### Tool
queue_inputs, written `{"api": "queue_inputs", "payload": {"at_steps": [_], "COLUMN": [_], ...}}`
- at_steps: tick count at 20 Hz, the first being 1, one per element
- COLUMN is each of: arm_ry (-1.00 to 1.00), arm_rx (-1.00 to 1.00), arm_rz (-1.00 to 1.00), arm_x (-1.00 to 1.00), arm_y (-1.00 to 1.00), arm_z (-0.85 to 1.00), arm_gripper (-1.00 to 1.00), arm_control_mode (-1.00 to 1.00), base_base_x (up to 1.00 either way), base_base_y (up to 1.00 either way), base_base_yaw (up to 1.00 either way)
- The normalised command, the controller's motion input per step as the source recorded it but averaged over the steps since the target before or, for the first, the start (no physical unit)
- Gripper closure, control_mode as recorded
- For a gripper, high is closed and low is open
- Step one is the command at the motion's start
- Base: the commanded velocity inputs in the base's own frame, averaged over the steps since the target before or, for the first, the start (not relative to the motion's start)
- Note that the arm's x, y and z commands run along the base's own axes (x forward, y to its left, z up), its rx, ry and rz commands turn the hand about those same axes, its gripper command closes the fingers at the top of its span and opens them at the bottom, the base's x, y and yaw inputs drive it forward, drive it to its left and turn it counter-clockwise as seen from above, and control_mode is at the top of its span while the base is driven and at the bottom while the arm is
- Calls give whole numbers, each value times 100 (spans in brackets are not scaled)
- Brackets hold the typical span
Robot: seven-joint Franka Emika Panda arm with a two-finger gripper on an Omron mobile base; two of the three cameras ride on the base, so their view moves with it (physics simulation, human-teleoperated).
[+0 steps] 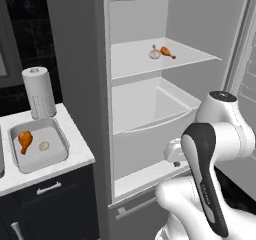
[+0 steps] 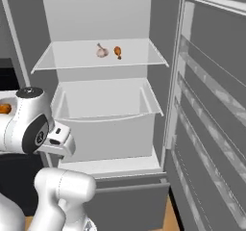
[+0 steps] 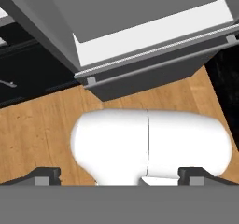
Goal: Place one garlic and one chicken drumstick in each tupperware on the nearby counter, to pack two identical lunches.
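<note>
Gripper [image 3: 119, 174] open wide above bare wood floor [image 3: 37, 134], just before the fridge's lower edge [image 3: 154, 64]

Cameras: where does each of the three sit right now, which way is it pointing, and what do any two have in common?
Left base view: behind the arm's left, facing the open fridge; counter with one tupperware at left; arm at lower right.
Right base view: behind the arm's right, facing the same fridge and its open door; arm at lower left.
Hand view: on the hand, aimed down at the wooden floor and the fridge's bottom edge; open gripper at the bottom.
Both base views share the garlic and chicken drumstick on the shelf.
</note>
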Motion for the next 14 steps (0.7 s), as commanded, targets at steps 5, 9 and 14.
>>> {"api": "queue_inputs", "payload": {"at_steps": [5,9,14], "arm_ry": [0,0,0], "arm_rx": [0,0,0], "arm_rz": [0,0,0], "arm_x": [0,0,0], "arm_y": [0,0,0], "arm_z": [0,0,0], "arm_gripper": [-100,-100,-100], "arm_control_mode": [100,100,100], "base_base_x": [38,31,2], "base_base_y": [-36,-36,-25], "base_base_yaw": [2,-1,-3]}}
